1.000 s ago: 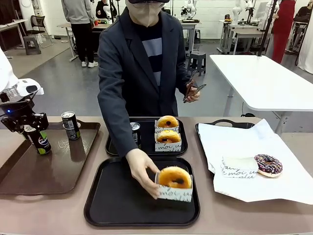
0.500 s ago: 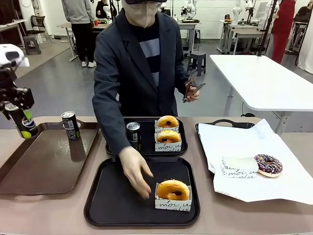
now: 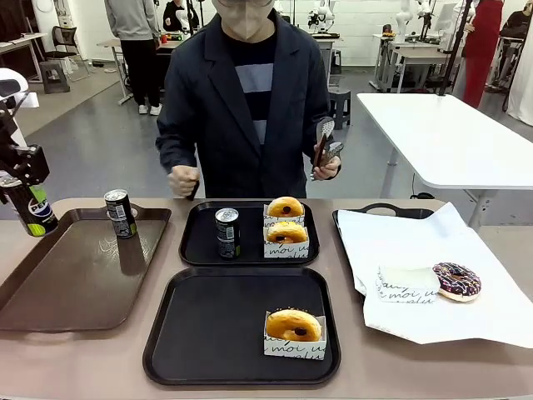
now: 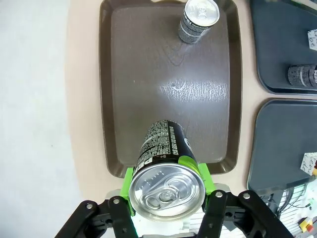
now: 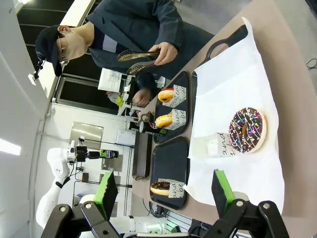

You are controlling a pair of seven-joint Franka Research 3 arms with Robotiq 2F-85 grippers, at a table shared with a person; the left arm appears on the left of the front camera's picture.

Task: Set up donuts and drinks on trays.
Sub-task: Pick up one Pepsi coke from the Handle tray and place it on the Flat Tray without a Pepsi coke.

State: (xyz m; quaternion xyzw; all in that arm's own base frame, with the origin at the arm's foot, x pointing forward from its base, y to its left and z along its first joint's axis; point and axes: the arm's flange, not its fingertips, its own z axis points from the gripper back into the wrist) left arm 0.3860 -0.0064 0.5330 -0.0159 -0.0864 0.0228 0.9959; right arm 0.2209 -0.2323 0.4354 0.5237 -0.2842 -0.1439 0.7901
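Observation:
My left gripper (image 3: 20, 185) is shut on the black Pepsi can (image 3: 33, 212) and holds it in the air past the left rim of the brown tray (image 3: 75, 283). Seen from the left wrist, the can (image 4: 167, 163) sits between the green pads (image 4: 202, 173) of that gripper (image 4: 167, 184). The far black tray (image 3: 200, 242) carries a dark can (image 3: 226, 232) and two sleeved donuts (image 3: 286, 218). One sleeved donut (image 3: 294, 327) lies on the near black tray (image 3: 208, 333). My right gripper (image 5: 164, 194) hangs open and empty, high above the table.
Another dark can (image 3: 121, 213) stands at the back of the brown tray. White paper (image 3: 466, 250) on the right holds a chocolate sprinkled donut (image 3: 456, 281) and an empty sleeve (image 3: 405, 283). The person stands across the table with tongs (image 3: 325, 143) in one hand.
My left gripper lifted the Pepsi can off the brown tray and carried it up and to the left. The person set the donut on the near tray and drew the hand back.

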